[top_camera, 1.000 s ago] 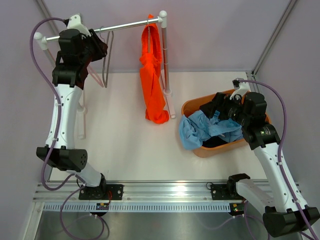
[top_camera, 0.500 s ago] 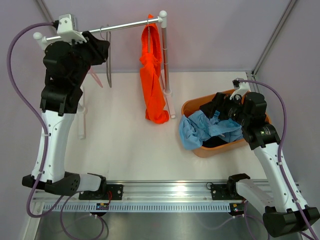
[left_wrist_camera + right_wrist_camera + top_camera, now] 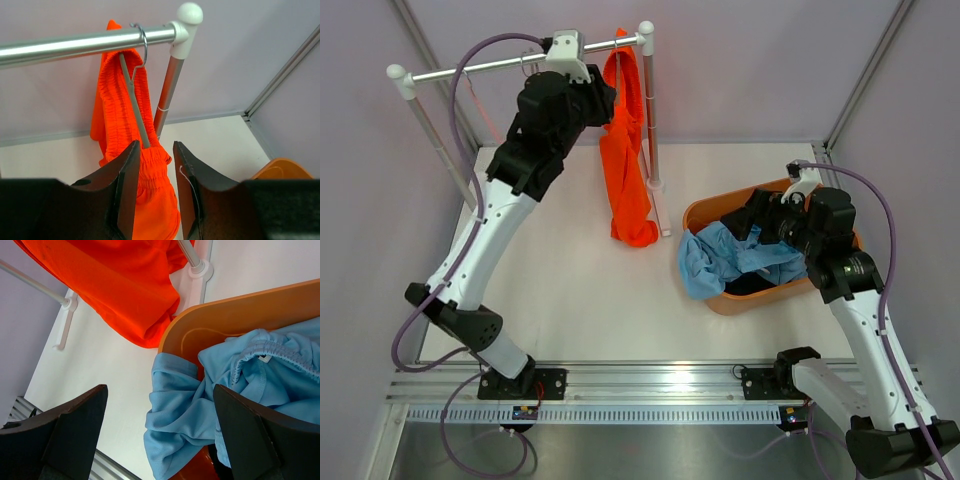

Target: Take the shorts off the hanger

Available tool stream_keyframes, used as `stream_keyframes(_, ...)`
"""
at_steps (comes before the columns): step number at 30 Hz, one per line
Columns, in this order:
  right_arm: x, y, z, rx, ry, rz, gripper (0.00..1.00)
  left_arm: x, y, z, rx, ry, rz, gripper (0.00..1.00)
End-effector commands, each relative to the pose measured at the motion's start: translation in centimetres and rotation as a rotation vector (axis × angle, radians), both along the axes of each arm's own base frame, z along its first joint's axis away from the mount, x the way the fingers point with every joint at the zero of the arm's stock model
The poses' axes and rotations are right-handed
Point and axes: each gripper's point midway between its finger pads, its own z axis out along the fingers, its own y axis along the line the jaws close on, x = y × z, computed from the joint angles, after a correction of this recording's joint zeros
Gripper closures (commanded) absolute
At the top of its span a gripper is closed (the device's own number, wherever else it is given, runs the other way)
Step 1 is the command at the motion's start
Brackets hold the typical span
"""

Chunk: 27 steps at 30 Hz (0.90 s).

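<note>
The bright orange shorts [image 3: 626,170] hang from a grey hanger [image 3: 133,96] hooked over the metal rail [image 3: 470,68] near its right post. My left gripper [image 3: 598,104] is up at the rail just left of them. In the left wrist view it [image 3: 153,167] is open with a narrow gap and empty, and the orange shorts [image 3: 150,200] hang just beyond the fingertips. The light blue shorts [image 3: 725,258] spill over the rim of the orange basket [image 3: 705,212], on top of the dark navy shorts [image 3: 752,285]. My right gripper [image 3: 772,222] is wide open above the basket.
The rack's right post [image 3: 651,110] stands just right of the orange shorts, with its foot [image 3: 199,267] on the table beside the basket. The left post [image 3: 430,130] is at the far left. Walls close in behind and on both sides.
My left arm has swung right along the rail, from its left end to the orange shorts. The right arm has barely moved.
</note>
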Motion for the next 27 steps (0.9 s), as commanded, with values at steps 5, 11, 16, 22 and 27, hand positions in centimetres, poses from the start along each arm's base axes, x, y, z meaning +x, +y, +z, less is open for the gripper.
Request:
stream_keyframes(5,-1.1,0.1,1.2,-0.002,-0.041,0.02,0.05,3.0,-0.8,2.4,-0.021,-0.108,0.071,0.63)
stream_keyframes(11,-1.9,-0.1,0.9,-0.006,-0.041,0.023,0.05,5.4,-1.0,2.5,0.044,-0.141,0.123,0.59)
stream_keyframes(16,-2.4,-0.2,1.4,-0.003,-0.057,0.021,0.05,6.9,-1.5,2.3,0.065,-0.147,0.138,0.57)
stream_keyframes(22,-2.3,-0.3,1.2,-0.003,-0.058,0.016,0.05,7.8,-1.4,0.9,0.092,-0.117,0.152,0.55)
stream_keyframes(27,-2.2,-0.2,0.9,-0.004,-0.048,0.016,0.05,8.9,-1.3,-0.4,0.105,-0.102,0.145,0.55)
